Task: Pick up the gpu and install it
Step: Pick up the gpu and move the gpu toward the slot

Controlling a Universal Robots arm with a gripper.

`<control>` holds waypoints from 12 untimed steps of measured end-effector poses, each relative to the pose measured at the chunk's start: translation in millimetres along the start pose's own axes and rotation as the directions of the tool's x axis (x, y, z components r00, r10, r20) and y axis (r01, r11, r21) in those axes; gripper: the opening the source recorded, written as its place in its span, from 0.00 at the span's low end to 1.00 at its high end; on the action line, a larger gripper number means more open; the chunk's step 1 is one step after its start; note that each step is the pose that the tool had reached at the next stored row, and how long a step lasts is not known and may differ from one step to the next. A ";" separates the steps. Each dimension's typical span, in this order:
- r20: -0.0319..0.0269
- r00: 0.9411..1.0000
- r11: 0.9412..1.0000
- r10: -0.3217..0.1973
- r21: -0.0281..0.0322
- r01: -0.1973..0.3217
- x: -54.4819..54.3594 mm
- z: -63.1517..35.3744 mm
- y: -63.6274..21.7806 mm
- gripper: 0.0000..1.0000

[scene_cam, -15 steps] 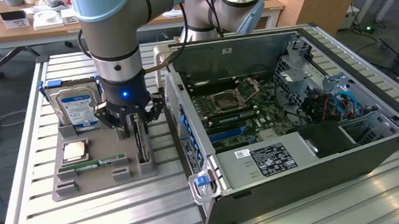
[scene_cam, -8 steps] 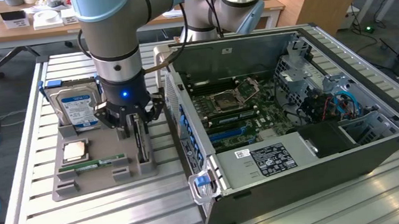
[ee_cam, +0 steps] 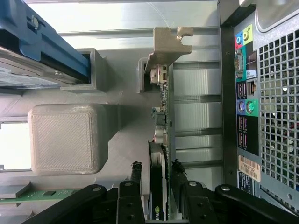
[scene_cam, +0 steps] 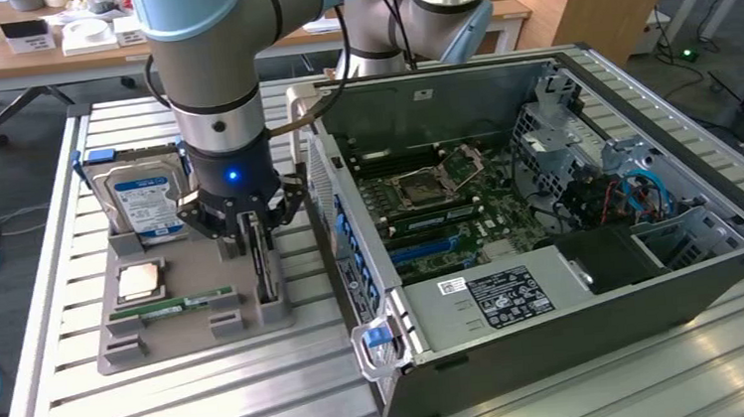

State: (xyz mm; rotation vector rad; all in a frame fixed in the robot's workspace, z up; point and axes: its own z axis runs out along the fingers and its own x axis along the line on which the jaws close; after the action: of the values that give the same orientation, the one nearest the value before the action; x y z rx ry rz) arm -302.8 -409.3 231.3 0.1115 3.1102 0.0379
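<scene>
Pincer (scene_cam: 252,246) half open, straddling the upright gpu (ee_cam: 158,198); wrist view shows a slim gap at the left finger only, exterior view the open case (scene_cam: 595,335) beside.

Bright even light, glare on slatted table (ee_cam: 121,18)

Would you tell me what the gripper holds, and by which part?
It cannot be told: the gripper straddles the upper edge of the gpu, which stands in the tray.
</scene>
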 end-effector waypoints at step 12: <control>0.000 1.000 1.000 0.000 0.000 0.000 -0.2 1.0 -2.9 0.39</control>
State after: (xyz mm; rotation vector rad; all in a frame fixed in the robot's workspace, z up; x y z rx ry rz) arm -302.7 -412.1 230.3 0.1114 3.1105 0.0376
